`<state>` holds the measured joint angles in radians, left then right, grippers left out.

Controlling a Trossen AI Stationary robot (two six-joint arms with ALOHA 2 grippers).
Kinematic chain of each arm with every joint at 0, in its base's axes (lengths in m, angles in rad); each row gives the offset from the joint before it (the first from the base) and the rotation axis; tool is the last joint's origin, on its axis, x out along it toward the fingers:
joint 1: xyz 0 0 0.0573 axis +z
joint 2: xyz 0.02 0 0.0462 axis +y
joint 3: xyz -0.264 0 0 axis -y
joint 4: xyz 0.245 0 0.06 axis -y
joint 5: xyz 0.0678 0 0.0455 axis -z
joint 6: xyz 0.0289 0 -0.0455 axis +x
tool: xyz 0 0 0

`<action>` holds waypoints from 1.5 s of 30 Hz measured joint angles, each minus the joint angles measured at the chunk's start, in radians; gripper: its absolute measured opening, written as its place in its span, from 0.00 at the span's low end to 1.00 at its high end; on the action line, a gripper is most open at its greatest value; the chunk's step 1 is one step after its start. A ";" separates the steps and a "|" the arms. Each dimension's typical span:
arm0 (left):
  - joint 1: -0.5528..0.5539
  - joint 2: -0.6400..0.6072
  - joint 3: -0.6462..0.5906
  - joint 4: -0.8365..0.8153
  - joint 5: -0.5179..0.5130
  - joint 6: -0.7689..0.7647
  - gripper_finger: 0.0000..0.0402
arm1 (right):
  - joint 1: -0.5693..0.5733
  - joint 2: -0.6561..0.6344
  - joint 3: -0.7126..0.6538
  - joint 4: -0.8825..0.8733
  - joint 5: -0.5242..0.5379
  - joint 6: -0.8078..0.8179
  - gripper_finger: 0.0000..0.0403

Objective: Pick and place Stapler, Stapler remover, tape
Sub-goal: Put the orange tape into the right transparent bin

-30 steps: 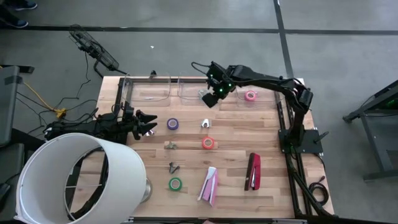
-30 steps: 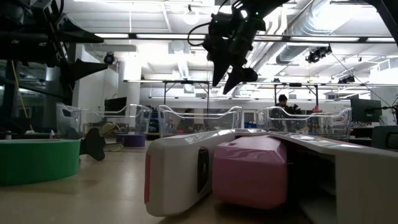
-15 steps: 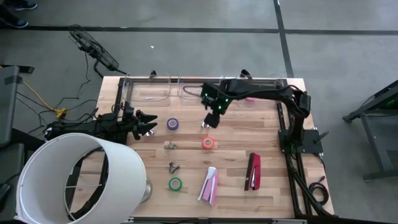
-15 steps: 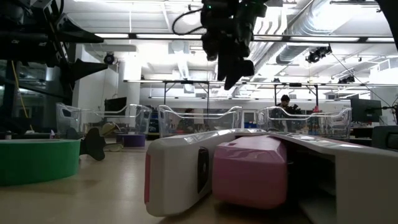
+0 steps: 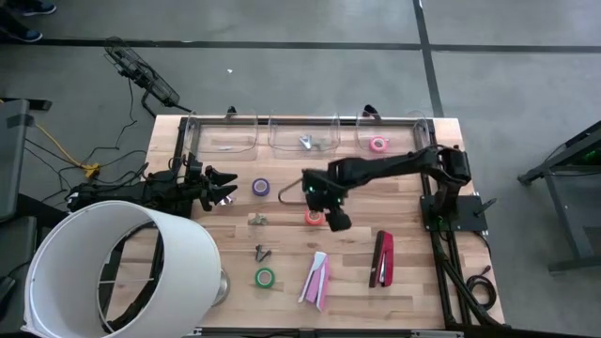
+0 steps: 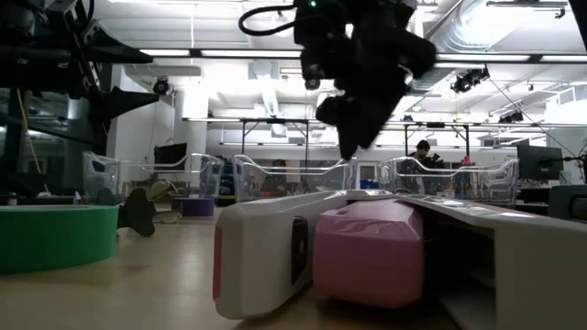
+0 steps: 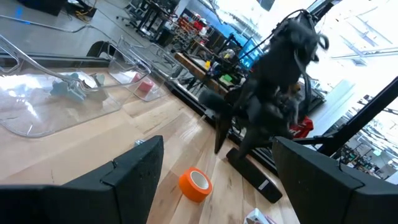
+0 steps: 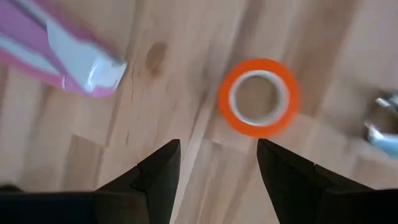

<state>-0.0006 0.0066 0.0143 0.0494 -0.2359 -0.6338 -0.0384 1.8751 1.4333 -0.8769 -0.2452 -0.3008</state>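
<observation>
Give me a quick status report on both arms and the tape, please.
Right hand open, empty, above the orange tape. Left hand open, waiting at table's left edge. Pink stapler lies near the tape, not between the fingers.

My wooden plank desk (image 5: 357, 282) stands on grey concrete floor (image 5: 282, 75), dark seams crossing it. Yellow cable (image 5: 56, 145) trails on floor beside desk. Big white cylinder (image 5: 113, 268) at one corner. Beyond: open workshop, white ceiling, strip lights (image 6: 229, 53), silver ducting (image 6: 477, 37), metal racks, person (image 6: 418, 151) far back.
</observation>
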 joint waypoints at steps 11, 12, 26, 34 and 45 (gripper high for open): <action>0.000 0.000 0.000 0.000 0.000 0.000 0.74 | 0.059 0.000 -0.180 0.309 0.088 -0.154 0.51; 0.000 0.000 0.000 0.000 0.000 0.000 0.74 | 0.060 0.000 -0.188 0.320 0.103 -0.156 0.51; 0.000 0.000 0.000 0.000 0.000 0.000 0.74 | 0.055 0.030 -0.209 0.397 0.115 -0.174 0.51; 0.000 0.000 0.000 0.000 -0.002 0.000 0.74 | 0.052 0.062 -0.208 0.417 0.115 -0.165 0.51; 0.000 0.000 0.000 0.000 0.000 0.000 0.74 | 0.050 0.077 -0.208 0.423 0.113 -0.122 0.46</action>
<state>-0.0005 0.0071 0.0143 0.0491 -0.2361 -0.6337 0.0113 1.9524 1.2251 -0.4541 -0.1322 -0.4232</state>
